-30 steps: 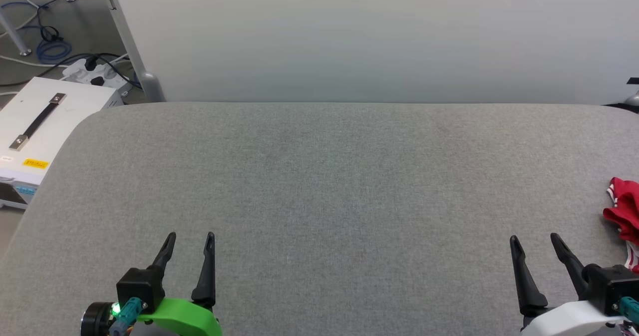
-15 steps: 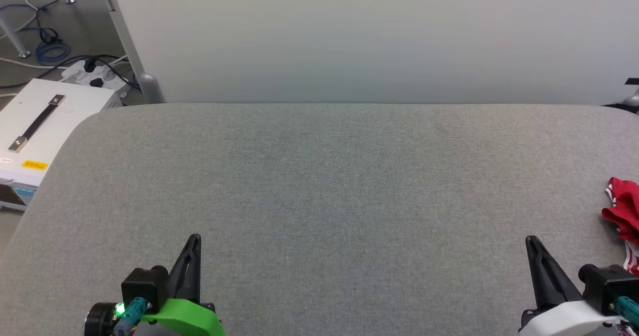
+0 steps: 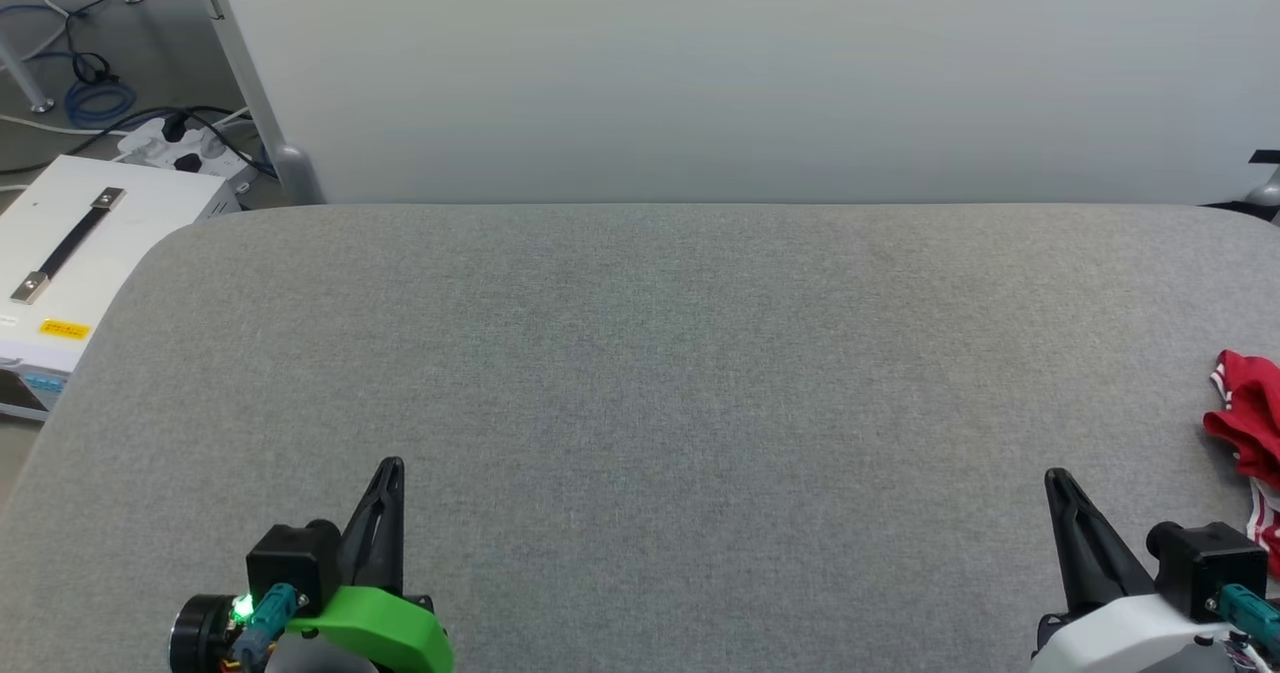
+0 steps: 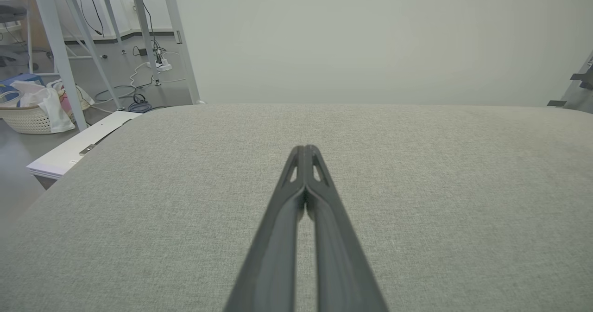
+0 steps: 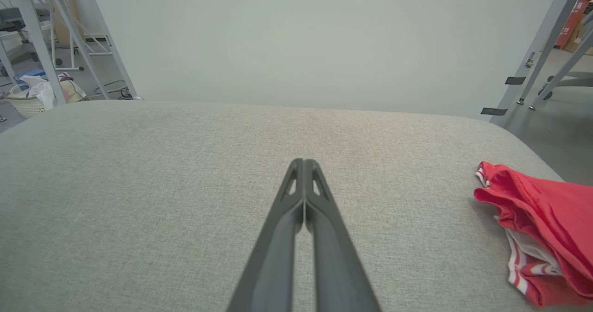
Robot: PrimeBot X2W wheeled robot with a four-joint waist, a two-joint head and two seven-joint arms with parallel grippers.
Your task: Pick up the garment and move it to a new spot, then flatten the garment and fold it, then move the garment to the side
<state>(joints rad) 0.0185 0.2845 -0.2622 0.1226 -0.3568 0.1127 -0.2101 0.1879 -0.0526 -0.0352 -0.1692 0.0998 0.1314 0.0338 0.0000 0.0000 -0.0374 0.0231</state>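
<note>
1. At the bottom left of the head view, the left gripper (image 3: 389,465) rises from a green cover (image 3: 385,625). Its two dark fingers are pressed together into a single blade with nothing between them.
2. At the bottom right, the right gripper (image 3: 1052,475) rises from a white shell (image 3: 1130,635). Its fingers also meet tip to tip and pinch nothing, and they lean a little toward the left of the frame.
3. Both grippers are over the near part of the grey pad (image 3: 640,353). Their tips do not touch the fabric.
4. The garment (image 3: 1245,431) lies on the pad at the right edge of the head view, just above the right gripper and apart from it. It is a crumpled red heap with white, red-striped trim, and the frame edge cuts it off. In the right wrist view it sits at the lower right, near the pad's rounded corner and well to the side of the closed fingers.
5. At the left of the frame, beside the pad, stands a white box (image 3: 120,223) with a black strap handle and a yellow label.
6. In the upper left, a power strip (image 3: 185,148) and cables (image 3: 85,98) lie on the floor.
7. Farthest away, a pale wall (image 3: 740,73) runs across the top of the frame, behind the pad's far edge.
8. In the left wrist view, a basket (image 4: 23,119) sits at the far left among white legs (image 4: 58,47).
</note>
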